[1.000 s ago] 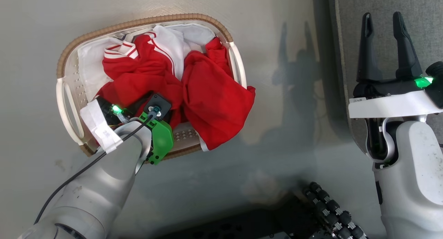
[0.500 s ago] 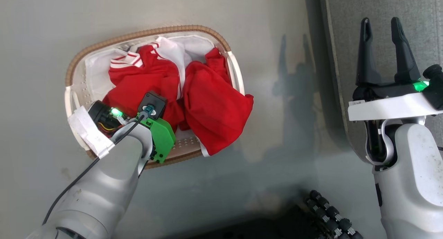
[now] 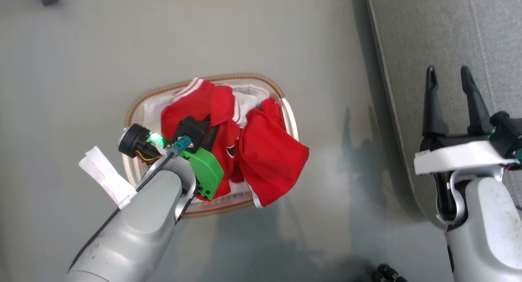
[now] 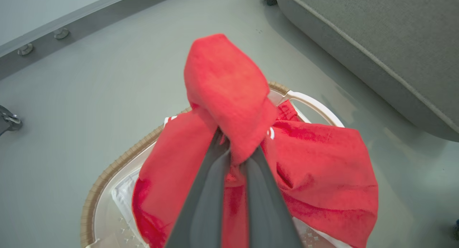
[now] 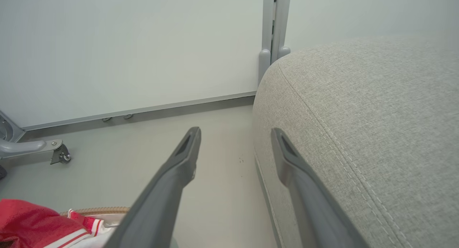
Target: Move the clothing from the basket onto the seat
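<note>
Red cloth bunches over the tips of the left gripper, whose two dark fingers stand almost together, clamped on a fold of the clothing. In the head view the pinched garment peaks above the basket, white stripe trim turned up near the far rim, while its lower part hangs down inside against the white liner. The second garment lies touching it. It is slumped over the rim on the side toward the seat, with its hem out over the floor.

The right gripper is held at the seat's near edge, fingers apart and holding nothing.

The step in hand looks like the lift-out of the first garment: the pinch is made, but the cloth is not yet clear of the basket. The next move calls for more height, until the trailing end is above the rim. After that comes a carry to the robot's right, across the strip of floor that separates basket and seat. Because the two garments touch and may be tangled, the lift probably wants to be slow. Otherwise the second could drag out and drop on the floor, or the light basket could tip.
</note>
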You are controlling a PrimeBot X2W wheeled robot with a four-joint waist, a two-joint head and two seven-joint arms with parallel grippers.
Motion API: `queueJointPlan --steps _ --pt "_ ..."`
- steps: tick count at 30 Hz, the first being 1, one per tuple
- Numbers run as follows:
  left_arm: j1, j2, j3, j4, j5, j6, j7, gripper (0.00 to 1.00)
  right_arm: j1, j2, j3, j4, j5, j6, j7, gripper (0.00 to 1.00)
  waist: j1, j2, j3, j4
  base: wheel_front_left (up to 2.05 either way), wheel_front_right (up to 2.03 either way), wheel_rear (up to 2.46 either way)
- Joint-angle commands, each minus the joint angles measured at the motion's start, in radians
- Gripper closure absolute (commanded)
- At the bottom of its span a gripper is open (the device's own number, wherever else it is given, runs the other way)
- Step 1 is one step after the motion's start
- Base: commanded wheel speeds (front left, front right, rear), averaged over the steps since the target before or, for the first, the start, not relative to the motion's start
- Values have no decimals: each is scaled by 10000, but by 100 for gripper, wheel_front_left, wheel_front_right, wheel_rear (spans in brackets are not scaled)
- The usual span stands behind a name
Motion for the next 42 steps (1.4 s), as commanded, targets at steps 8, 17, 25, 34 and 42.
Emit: queueJointPlan --steps 8,17,25,34,42 --pt "388 7 202 -1487 327 -204 -10 100 1060 -45 -152 403 -259 -6 -21 0 1 0 -2983 1227 0 0 0" --pt "-446 105 -107 -2470 221 -416 59 100 1796 -46 35 642 -335 -6 -21 0 1 0 -4538 1463 0 0 0" --pt "-1858 198 -434 -3241 -617 -456 820 100 2160 -46 273 794 -294 -6 -21 0 1 0 -5236 1370 0 0 0" --pt "-2857 620 -665 -3788 -1287 -450 1174 100 2149 -45 509 823 -220 -6 -21 0 1 0 -5337 1211 0 0 0" --pt "-2772 798 -742 -3770 -1516 -451 1137 100 1666 -36 2050 427 -11 -6 -20 0 1 0 -5351 1138 0 0 0"
